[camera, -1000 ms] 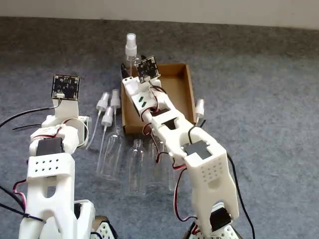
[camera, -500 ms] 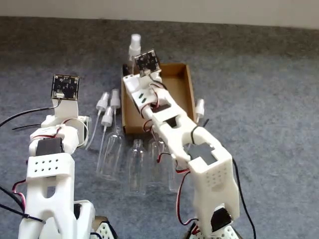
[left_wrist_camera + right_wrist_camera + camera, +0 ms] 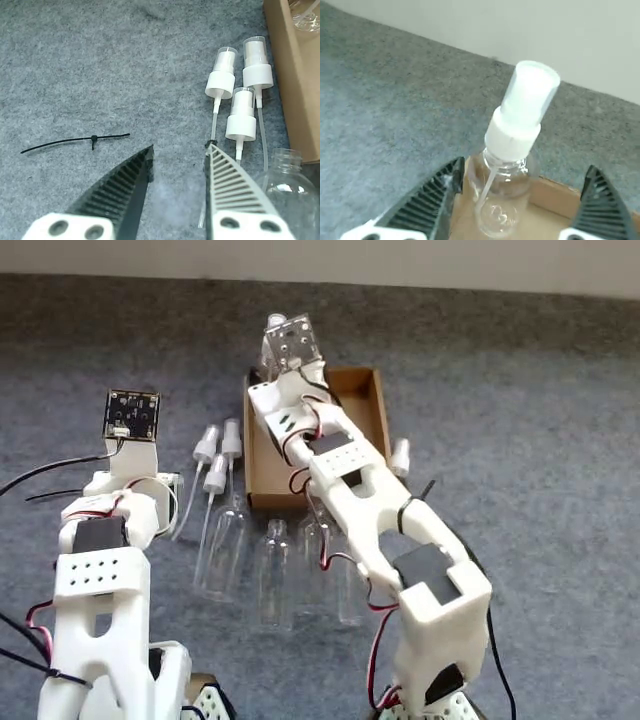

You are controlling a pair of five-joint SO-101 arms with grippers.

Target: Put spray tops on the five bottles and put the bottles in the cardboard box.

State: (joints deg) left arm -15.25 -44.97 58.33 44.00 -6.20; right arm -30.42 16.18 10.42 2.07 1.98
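Observation:
A clear bottle with a white spray top (image 3: 520, 130) stands at the far end of the cardboard box (image 3: 372, 420), between the wide-apart fingers of my right gripper (image 3: 525, 167), which is open. In the high view its cap (image 3: 272, 325) pokes out beside the right arm's wrist camera. Three loose spray tops (image 3: 240, 117) lie left of the box, just ahead of my open left gripper (image 3: 180, 147). Another spray top (image 3: 400, 455) lies right of the box. Several uncapped bottles (image 3: 273, 570) lie on their sides in front of the box, partly under the right arm.
A black zip tie (image 3: 75, 142) lies on the grey carpet left of the left gripper. The left arm (image 3: 100, 570) sits at the near left. A pale wall runs along the far edge of the carpet.
The right arm has stretched farther over the box and its wrist has tipped up. The capped bottle's top has shifted slightly right. The left arm has not moved.

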